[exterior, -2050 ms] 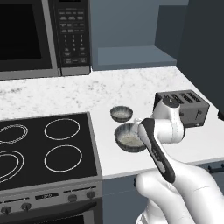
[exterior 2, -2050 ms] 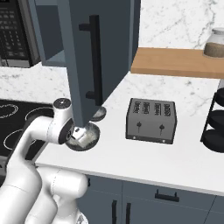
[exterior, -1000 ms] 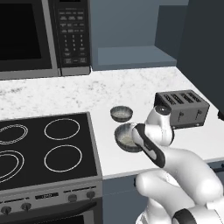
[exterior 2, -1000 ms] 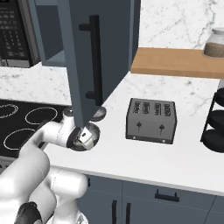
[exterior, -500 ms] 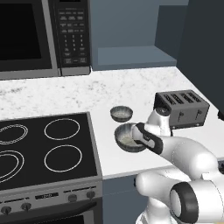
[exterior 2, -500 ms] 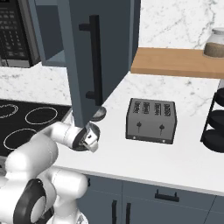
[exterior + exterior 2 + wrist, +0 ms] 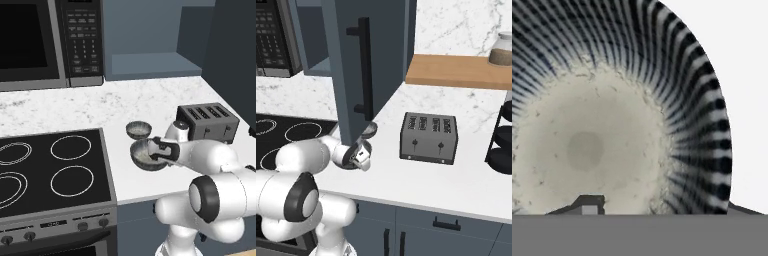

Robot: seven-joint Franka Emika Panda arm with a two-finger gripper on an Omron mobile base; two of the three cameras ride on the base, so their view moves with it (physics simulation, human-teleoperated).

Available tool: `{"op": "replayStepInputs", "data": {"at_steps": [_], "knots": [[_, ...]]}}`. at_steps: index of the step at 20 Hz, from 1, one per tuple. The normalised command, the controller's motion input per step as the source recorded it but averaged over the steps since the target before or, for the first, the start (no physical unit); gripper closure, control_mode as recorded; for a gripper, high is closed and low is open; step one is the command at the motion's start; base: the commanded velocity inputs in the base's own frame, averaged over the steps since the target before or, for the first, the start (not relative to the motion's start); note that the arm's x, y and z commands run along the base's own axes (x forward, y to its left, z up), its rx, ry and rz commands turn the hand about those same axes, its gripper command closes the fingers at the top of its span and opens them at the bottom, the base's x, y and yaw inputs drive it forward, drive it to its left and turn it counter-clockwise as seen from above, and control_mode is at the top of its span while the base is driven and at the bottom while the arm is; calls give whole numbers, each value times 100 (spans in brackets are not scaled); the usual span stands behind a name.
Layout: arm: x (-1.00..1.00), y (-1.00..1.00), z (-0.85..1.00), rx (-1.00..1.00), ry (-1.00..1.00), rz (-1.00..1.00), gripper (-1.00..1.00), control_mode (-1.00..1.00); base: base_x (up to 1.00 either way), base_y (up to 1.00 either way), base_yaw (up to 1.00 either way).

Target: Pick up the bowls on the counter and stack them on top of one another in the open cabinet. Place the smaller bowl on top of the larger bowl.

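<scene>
Larger bowl (image 7: 145,154): on the counter (image 7: 165,107) near its front edge, just right of the stovetop (image 7: 50,165); smaller bowl (image 7: 138,129) just behind. Gripper (image 7: 159,152) had descended onto its right rim. Fingers (image 7: 587,204) narrowing from fully spread; grip unconfirmed. Lift likely next.

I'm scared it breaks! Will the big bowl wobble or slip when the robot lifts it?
The larger bowl looks hard and glazed, so it could slip from the tool pinching its rim. Held by one edge, it may tilt. It probably chips if dropped on the counter.
</scene>
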Motion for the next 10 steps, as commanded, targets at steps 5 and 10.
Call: {"op": "replayStepInputs", "data": {"at_steps": [5,10], "knots": [[0,5,-15,0,11,0,100,-100,0,0,0],[-53,23,-5,0,5,-6,100,-100,0,0,0]]}}
